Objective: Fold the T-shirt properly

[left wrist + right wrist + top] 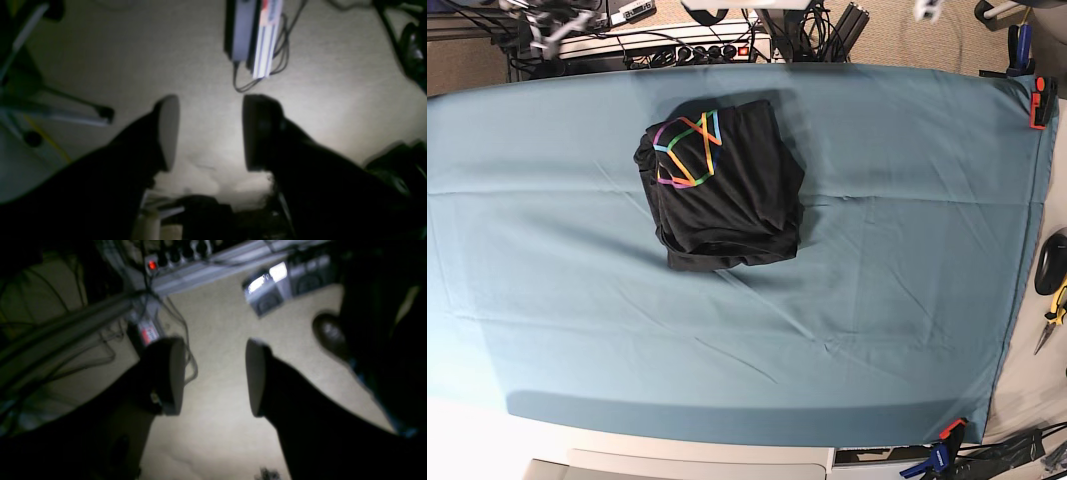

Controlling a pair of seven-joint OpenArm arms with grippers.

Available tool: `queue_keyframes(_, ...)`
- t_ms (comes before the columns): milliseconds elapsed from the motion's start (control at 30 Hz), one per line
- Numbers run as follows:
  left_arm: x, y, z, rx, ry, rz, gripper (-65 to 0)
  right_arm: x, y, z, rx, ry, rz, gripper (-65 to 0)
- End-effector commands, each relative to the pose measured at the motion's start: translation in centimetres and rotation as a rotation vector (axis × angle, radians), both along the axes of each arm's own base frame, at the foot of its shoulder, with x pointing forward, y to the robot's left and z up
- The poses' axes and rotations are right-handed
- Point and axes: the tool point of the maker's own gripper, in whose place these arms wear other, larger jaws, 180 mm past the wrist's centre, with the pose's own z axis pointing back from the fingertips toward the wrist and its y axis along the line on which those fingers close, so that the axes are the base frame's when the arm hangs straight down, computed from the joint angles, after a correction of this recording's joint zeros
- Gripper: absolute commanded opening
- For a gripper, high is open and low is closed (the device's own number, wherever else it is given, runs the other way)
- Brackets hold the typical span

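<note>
Trouble, if any comes from here, would be with the bundle itself: the black cotton T-shirt (720, 188) with the rainbow line logo facing up lies folded into a compact, slightly lumpy block on the teal cloth-covered tabletop (907, 260), toward its far edge and left of centre, and I'd judge its loose lower hem could slump open if either arm came back and dragged across it. The base view alone shows the shirt and the tabletop; only blurred bits of both arms appear at its top edge. The wrist views show the arms: the left end effector (210, 133) has its jaws apart with nothing between them, hanging over beige carpet and a cabled grey box (255, 36); the right end effector (215, 376) is likewise spread and empty, above carpet near a power strip (173, 258) with a red light.
</note>
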Motion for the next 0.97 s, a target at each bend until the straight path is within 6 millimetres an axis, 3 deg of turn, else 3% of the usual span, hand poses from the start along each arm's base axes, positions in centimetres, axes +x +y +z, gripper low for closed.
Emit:
queue_keyframes(0, -0.5, -0.1, -0.6, 0.007, 0.022, -0.018, -34.1, -0.3, -0.6, -0.3, -0.036, 0.022, 0.021, -36.1)
queue_keyframes(100, 0.7, -2.3, -2.5, -0.012, 0.03, -0.052, -34.1, -0.8, 1.4, -2.3, -0.085, 0.069, 0.045, -36.1)
queue_keyframes(233, 2.6, -4.8, -4.0, 0.019, 0.048, -0.114, -34.1, -0.6, 6.3, -4.2, -0.056, 0.076, 0.053, -36.1)
queue_keyframes(367, 5.2, -7.9, -4.4, 0.021, 0.042, -0.142, -34.1, 0.9, 11.7, -5.2, -0.002, 0.046, 0.039, -36.6)
queue_keyframes(467, 6.2, -11.2, -4.3, -0.026, 0.028, -0.146, -35.9, 1.5, 14.0, -5.5, 0.013, 0.041, 0.03, -39.5)
queue_keyframes(567, 6.3, -13.6, -4.1, -0.045, 0.015, -0.134, -47.9, 1.8, 14.5, -5.6, 0.015, 0.042, 0.028, -45.9)
queue_keyframes(633, 6.4, -14.8, -4.0, -0.066, 0.0, -0.13, -61.3, 1.9, 14.1, -5.6, 0.009, 0.046, 0.028, -53.6)
queue_keyframes(667, 6.4, -15.1, -4.0, -0.07, 0.0, -0.129, -65.0, 1.8, 13.9, -5.5, 0.007, 0.05, 0.029, -58.1)
queue_keyframes(733, 6.5, -15.3, -3.9, -0.072, -0.001, -0.129, -65.0, 1.6, 13.7, -5.5, 0.005, 0.058, 0.03, -65.0)
queue_keyframes(933, 7.5, -14.8, -4.0, -0.047, -0.022, -0.12, -65.0, 1.5, 13.1, -5.5, -0.006, 0.056, 0.03, -65.0)
